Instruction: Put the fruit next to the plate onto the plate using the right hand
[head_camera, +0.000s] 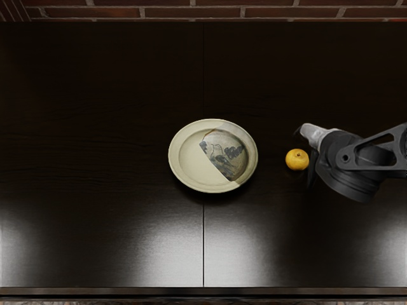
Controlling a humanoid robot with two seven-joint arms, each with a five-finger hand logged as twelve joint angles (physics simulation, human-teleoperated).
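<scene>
A cream plate (191,136) with a blue painted pattern sits at the centre of a dark desk (95,210). To its right, apart from the rim, a small yellow fruit (297,159) lies on the bare desk. The right hand (320,157) reaches in from the right edge, just beside the fruit; its dark shape blends into the desk, so its grip cannot be told.

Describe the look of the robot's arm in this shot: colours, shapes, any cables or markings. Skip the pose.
Only the right arm shows. It is matt dark grey to black, built of chunky links with an open bracket-like cutout and a large round joint housing. Near its tip sits a short pale grey section. No cables or markings are visible; finer detail is lost in the dark.
</scene>
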